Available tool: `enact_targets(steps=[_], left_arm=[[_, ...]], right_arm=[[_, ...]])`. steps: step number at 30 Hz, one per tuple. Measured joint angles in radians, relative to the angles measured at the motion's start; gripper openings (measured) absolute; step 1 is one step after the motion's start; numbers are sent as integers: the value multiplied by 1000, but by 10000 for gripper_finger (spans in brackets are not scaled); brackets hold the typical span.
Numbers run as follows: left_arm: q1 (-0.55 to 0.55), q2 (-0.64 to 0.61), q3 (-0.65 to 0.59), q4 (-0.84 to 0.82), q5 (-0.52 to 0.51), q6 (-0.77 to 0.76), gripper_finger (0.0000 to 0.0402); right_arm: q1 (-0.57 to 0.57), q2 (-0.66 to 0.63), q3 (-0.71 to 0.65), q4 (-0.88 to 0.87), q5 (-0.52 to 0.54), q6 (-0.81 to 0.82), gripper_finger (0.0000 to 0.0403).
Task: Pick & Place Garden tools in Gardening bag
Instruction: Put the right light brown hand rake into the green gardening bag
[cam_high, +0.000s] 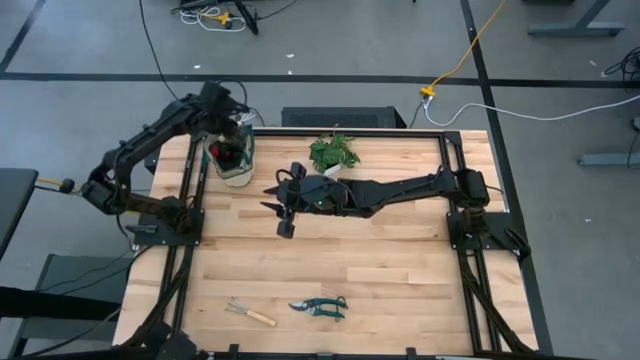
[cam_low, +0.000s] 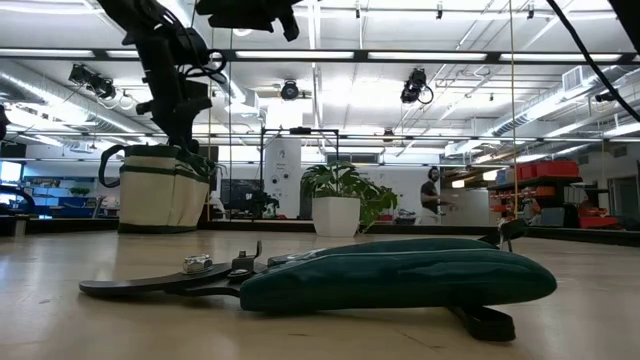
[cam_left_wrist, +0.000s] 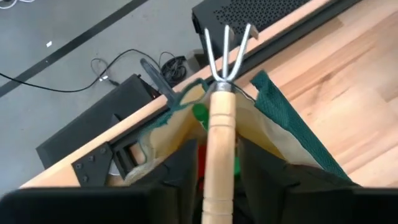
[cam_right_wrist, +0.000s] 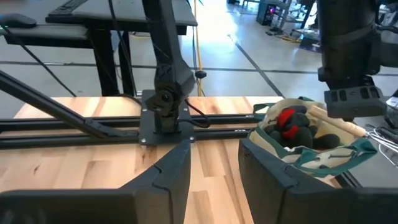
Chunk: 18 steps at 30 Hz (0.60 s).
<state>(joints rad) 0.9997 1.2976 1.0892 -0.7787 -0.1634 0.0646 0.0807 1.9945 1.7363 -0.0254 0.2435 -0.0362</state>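
hand rake (cam_left_wrist: 221, 134) handle's end behind the left jaws

Wooden table (cam_high: 400, 250) carrying the gardening bag (cam_high: 232, 160) far left, potted plant (cam_high: 334, 152) far centre, hand rake (cam_high: 249, 313) and pruning shears (cam_high: 320, 306) near.

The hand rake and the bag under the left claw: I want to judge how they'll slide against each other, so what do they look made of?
Hand rake: smooth pale wooden handle with visible grain; bright, shiny prongs, probably metal. Gardening bag: matte beige woven cloth, likely canvas, with dark green fabric trim; its rim folds softly.
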Motion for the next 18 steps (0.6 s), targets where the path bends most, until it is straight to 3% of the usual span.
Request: enact_targets(steps=[8, 18], left_arm=[[3, 4, 12, -7, -6, -1, 187], [3, 57, 12, -32, 6, 8, 188]], right_arm=[[0, 0, 0, 0, 2, -3, 135], [0, 0, 0, 0, 2, -3, 135]])
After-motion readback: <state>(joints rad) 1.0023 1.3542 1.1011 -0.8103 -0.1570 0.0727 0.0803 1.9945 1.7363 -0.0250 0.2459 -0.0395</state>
